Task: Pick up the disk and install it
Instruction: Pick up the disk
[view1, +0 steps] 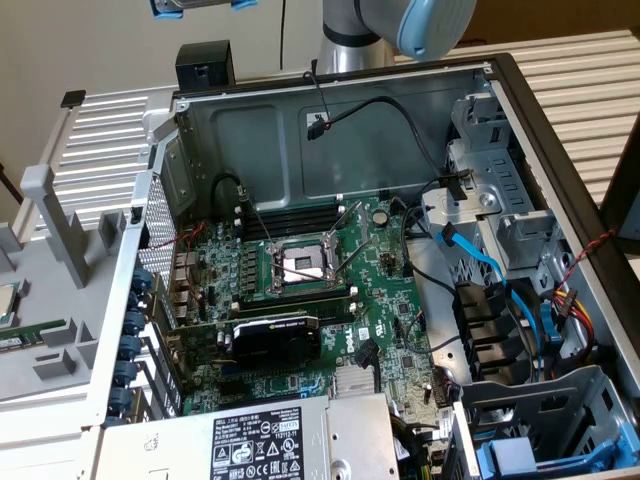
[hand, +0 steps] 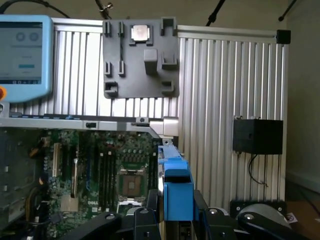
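Gripper (hand: 177, 225) was clamped tight on the disk (hand: 177, 192), holding it edge-on with its blue rail showing. The disk hung up above the open PC case (view1: 560, 200), with the motherboard (view1: 300, 290) down inside that case.

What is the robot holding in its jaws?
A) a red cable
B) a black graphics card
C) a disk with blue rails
C: the disk, edged in bright blue plastic, sits clamped between the jaws in the wrist view.
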